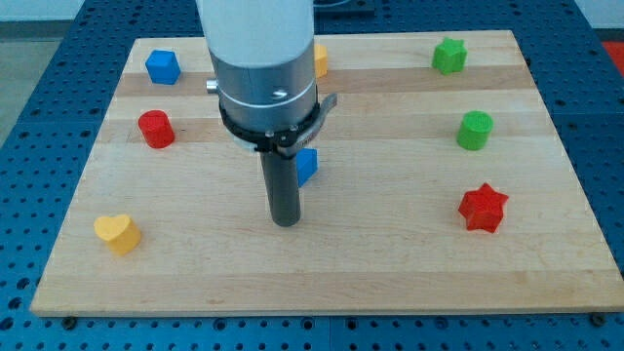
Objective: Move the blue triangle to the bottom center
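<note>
Going left to right across the table (322,283), I see a blue cube-like block (162,66) at the far left, a red cylinder (155,129) just nearer than it, and a yellow heart (117,233) towards the near left corner, all well apart from my work. In the middle my arm carries no pincer at all, only the dark rod, so there is nothing to open or close; my tip (285,223) rests on the wood just left of and slightly nearer than the blue triangle (306,166), which peeks out from behind the rod around the table's centre. I judge the tip is on the wrong side for a push towards the near edge; it should go round to the block's far side. An orange block (320,60) shows partly behind the arm at the far edge, shape unclear. On the right sit a green star (449,56), a green cylinder (476,130) and a red star (484,208), clear of the path, so the near centre stays open for the triangle
</note>
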Motion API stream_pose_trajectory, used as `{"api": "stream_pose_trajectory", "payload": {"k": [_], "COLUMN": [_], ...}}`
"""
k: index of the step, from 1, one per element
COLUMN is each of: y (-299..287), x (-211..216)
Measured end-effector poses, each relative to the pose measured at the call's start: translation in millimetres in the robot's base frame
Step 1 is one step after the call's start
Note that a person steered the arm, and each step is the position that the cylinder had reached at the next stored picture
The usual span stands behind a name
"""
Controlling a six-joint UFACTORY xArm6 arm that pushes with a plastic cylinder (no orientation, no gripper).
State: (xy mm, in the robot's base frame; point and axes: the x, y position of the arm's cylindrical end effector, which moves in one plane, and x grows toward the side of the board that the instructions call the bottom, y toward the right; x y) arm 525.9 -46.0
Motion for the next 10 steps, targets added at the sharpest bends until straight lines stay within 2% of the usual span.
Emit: {"api": "stream_pose_trajectory", "payload": {"k": [1,3,4,5,6,9,10], "y": [-5,-65,-54,-3,-3,-4,-4], "x": [-16,-96,-135,-141,-134,-44,-35]}}
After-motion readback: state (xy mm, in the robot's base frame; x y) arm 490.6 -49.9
